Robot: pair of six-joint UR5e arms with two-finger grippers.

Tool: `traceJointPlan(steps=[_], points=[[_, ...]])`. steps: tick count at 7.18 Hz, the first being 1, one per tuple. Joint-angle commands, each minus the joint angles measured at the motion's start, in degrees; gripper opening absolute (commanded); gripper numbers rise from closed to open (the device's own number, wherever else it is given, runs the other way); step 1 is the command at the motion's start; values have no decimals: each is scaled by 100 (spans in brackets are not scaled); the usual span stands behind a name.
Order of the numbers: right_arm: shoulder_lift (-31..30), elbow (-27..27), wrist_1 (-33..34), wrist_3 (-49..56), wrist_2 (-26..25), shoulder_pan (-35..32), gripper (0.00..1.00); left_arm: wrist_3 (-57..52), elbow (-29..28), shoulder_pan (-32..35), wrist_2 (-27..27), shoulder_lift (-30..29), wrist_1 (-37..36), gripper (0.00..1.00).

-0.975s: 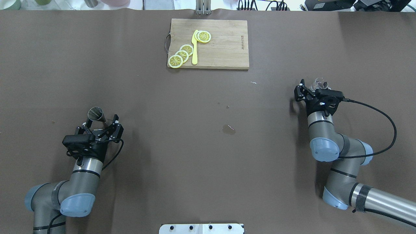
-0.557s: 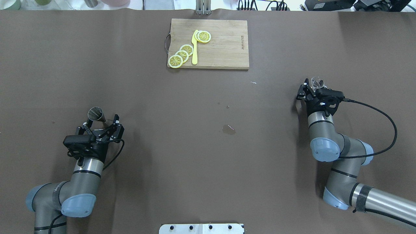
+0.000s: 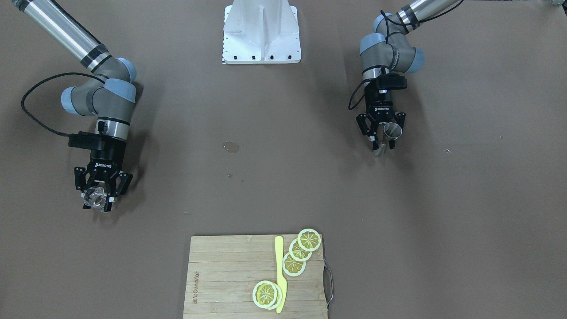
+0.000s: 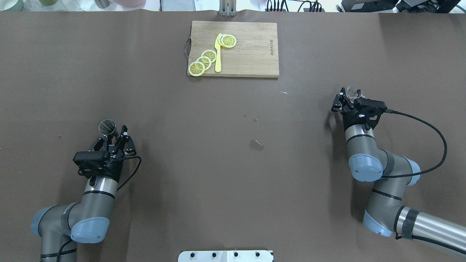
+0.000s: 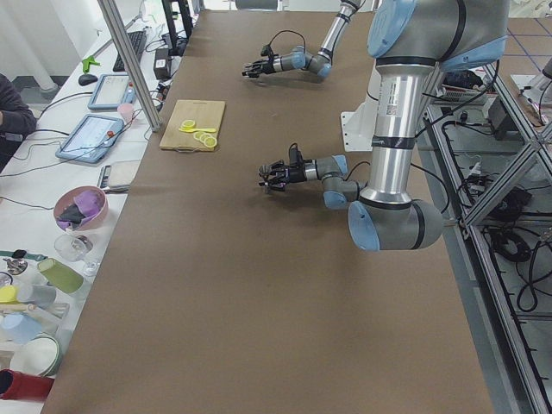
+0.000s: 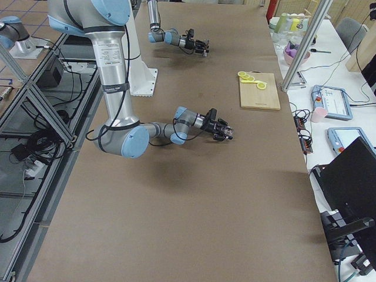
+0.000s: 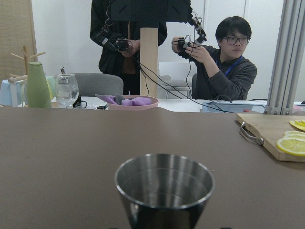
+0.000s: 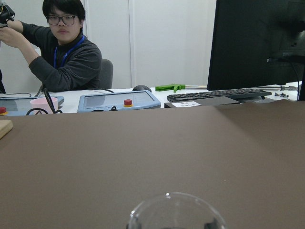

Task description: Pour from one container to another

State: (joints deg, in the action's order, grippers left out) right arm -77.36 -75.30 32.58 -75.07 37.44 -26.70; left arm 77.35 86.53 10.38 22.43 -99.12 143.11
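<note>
- Front-facing: the right gripper (image 3: 100, 195) is clamped on the glass cup (image 3: 95, 198), which stands on the counter (image 3: 283, 186). Lift it level.
- Overhead: the left gripper (image 4: 113, 137), half-narrowed, brackets the jigger (image 4: 107, 127). I cannot tell if it has contact. It should grip the waist.
- Left wrist: the jigger stands upright and looks empty.
- Right wrist: only the cup's rim shows, so its contents are unclear.

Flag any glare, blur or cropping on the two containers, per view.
Right wrist view: glass cup cropped at the bottom edge, rim faint against the table. Overhead: cup is only a pale glint at the right hand. Left wrist view: jigger sharp, its inner wall mirror-streaked. Side views: both too small to judge.
</note>
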Motion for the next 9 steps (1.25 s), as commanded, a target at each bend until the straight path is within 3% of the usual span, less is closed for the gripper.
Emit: traceJointPlan(steps=[1,3,5,7,9], points=[[-287,-448,125,1,70,24,0,-1,-4,8,7,7,15,0],[-577,-835,195,18,132,260,0,-1,-4,8,7,7,76,0],[-1208,-1659,397,262,332,638,0,-10,31,8,7,-2,85,0],[-1640,-2118,407,675,343,911,0,-298,206,8,-2,-115,85,0],[-1703,-2347,441,1360,508,956,0,-517,198,34,-20,-317,77,0]])
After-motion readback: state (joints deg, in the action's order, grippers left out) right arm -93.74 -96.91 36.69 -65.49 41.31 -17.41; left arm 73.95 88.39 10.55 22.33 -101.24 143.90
